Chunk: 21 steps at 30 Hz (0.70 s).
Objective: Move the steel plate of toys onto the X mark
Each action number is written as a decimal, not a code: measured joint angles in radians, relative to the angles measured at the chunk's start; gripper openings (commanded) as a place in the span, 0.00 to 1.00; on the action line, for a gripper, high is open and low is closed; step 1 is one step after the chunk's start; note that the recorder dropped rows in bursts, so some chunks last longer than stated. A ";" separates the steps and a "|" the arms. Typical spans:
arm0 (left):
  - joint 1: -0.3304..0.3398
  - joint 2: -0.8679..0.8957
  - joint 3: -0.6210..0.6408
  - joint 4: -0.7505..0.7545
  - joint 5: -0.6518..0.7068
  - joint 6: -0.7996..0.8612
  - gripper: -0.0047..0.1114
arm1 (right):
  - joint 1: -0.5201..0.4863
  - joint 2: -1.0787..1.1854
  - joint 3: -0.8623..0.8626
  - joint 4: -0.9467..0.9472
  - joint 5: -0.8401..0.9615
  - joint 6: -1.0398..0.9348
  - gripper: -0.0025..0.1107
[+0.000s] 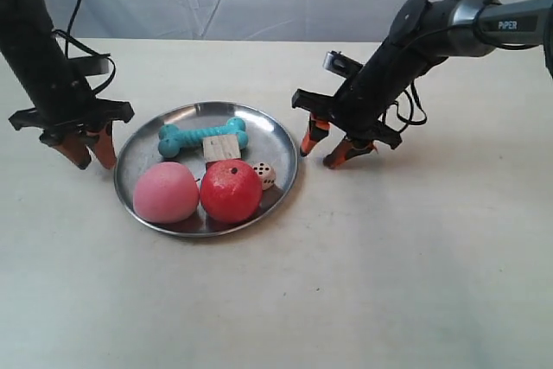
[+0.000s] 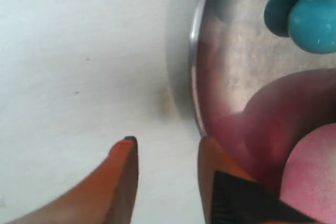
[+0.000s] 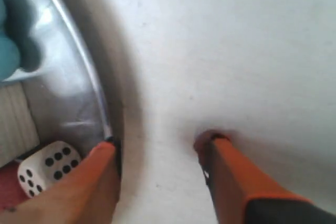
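- Two grippers are placed at opposite edges of the steel plate [image 1: 145, 155], which rests on the tabletop [image 1: 415, 283] with the toys [image 1: 231, 190] inside.
- On the left gripper [image 1: 95, 162] the fingers [image 2: 118, 182] are spread apart — one outside the rim, the other at or just over it, by the pink ball [image 1: 166, 192].
- On the right gripper [image 1: 320, 157] the fingers are likewise parted, one at the rim near the die [image 1: 263, 174], one outside it.
- No X mark can be made out, so the carry direction cannot be judged.

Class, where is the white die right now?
In the exterior view, the die sits on the steel plate near the view's right rim, beside the red apple.
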 measured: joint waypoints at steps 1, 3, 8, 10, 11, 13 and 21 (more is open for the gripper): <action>0.000 -0.013 0.000 0.025 0.000 -0.002 0.17 | -0.005 -0.009 0.000 -0.013 0.002 -0.015 0.24; 0.000 -0.044 0.000 0.062 0.000 -0.002 0.05 | -0.010 -0.041 0.000 -0.033 0.007 -0.039 0.04; 0.017 -0.246 0.000 0.095 -0.028 -0.002 0.04 | -0.016 -0.284 0.000 -0.154 -0.004 -0.076 0.02; 0.026 -0.391 0.000 0.095 -0.092 -0.002 0.04 | -0.016 -0.437 0.000 -0.223 -0.022 -0.087 0.02; 0.026 -0.448 0.000 0.095 -0.121 -0.002 0.04 | -0.016 -0.495 0.000 -0.246 -0.029 -0.095 0.02; 0.026 -0.652 0.020 0.030 -0.264 0.038 0.04 | -0.016 -0.703 0.002 -0.276 -0.044 -0.126 0.02; 0.026 -1.164 0.332 -0.271 -0.532 0.329 0.04 | -0.016 -1.156 0.359 -0.281 -0.241 -0.140 0.02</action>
